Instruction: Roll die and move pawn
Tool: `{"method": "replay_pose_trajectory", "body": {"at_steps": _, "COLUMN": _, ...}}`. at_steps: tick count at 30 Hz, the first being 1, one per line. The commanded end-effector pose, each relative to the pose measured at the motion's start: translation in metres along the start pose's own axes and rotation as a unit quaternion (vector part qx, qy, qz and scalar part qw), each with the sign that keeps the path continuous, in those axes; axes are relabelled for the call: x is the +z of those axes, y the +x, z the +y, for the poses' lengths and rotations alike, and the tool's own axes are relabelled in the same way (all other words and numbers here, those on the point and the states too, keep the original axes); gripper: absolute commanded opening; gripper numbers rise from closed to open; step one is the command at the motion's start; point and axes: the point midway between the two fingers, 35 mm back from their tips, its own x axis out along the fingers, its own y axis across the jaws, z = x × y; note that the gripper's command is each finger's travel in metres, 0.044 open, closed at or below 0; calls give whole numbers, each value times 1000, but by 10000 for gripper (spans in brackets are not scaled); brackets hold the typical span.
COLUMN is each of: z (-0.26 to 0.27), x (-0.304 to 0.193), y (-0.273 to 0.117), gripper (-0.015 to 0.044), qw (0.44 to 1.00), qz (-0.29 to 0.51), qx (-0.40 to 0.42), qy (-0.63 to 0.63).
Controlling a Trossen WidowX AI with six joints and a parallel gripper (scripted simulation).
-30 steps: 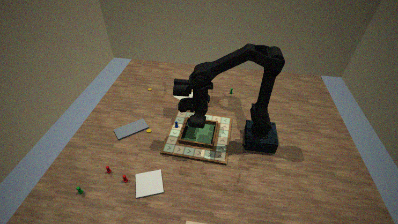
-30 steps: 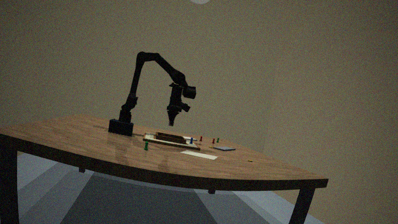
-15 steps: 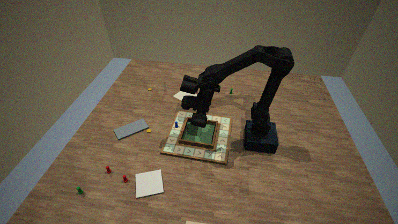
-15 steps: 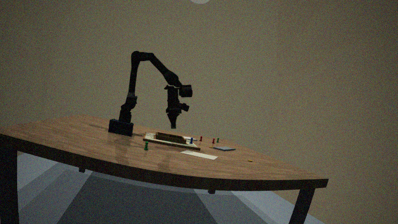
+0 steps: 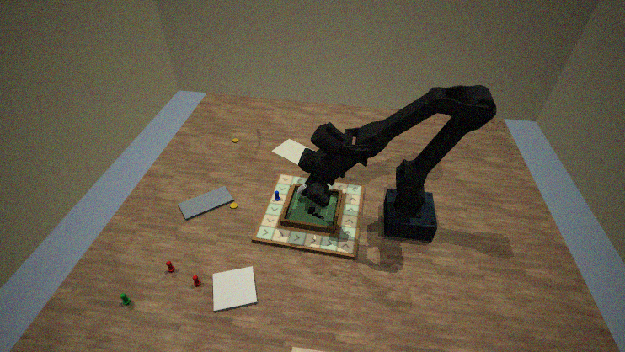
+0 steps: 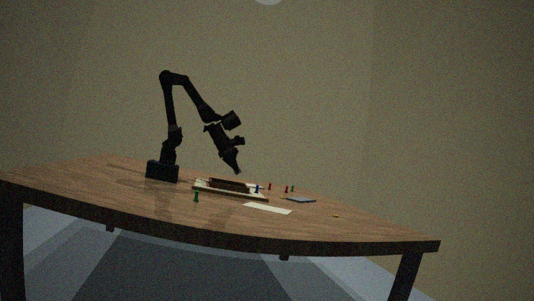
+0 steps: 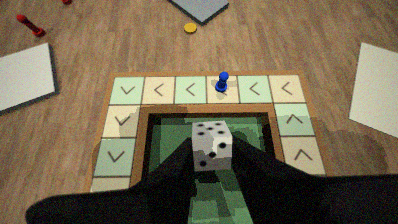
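My gripper (image 5: 302, 190) (image 6: 237, 172) (image 7: 210, 141) is shut on the white die (image 7: 212, 142), which it holds above the tray, near its pawn side. In the wrist view the die's upper face shows several pips and its near face shows three. The dice tray (image 5: 308, 226) (image 6: 228, 186) (image 7: 210, 108) has brown walls and a green floor, partly hidden by the arm. The board (image 5: 297, 237) (image 7: 158, 90) surrounds it with arrowed squares. The blue pawn (image 5: 277, 196) (image 6: 257, 189) (image 7: 222, 84) stands upright on a cream square whose row's arrows point left in the wrist view.
A grey slab (image 5: 206, 202) and yellow discs (image 5: 233, 205) (image 5: 235, 140) lie beyond the pawn side. A white slab (image 5: 234, 288), red pawns (image 5: 169, 266) (image 5: 196, 280) and a green pawn (image 5: 125, 299) are at front left. A cream sheet (image 5: 288, 151) and another green pawn (image 6: 196, 196) are opposite.
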Motion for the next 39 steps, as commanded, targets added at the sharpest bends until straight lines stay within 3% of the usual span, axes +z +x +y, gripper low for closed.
{"method": "replay_pose_trajectory", "body": {"at_steps": 1, "z": 0, "x": 0, "y": -3, "gripper": 0, "qw": 997, "qz": -83, "qx": 3, "qy": 4}}
{"method": "replay_pose_trajectory", "body": {"at_steps": 7, "z": 0, "x": -2, "y": -1, "gripper": 0, "qw": 996, "qz": -85, "qx": 3, "qy": 4}}
{"method": "replay_pose_trajectory", "body": {"at_steps": 16, "z": -1, "x": 1, "y": -49, "gripper": 0, "qw": 996, "qz": -84, "qx": 3, "qy": 4}}
{"method": "replay_pose_trajectory", "body": {"at_steps": 39, "z": -1, "x": -2, "y": -47, "gripper": 0, "qw": 997, "qz": -81, "qx": 1, "qy": 6}}
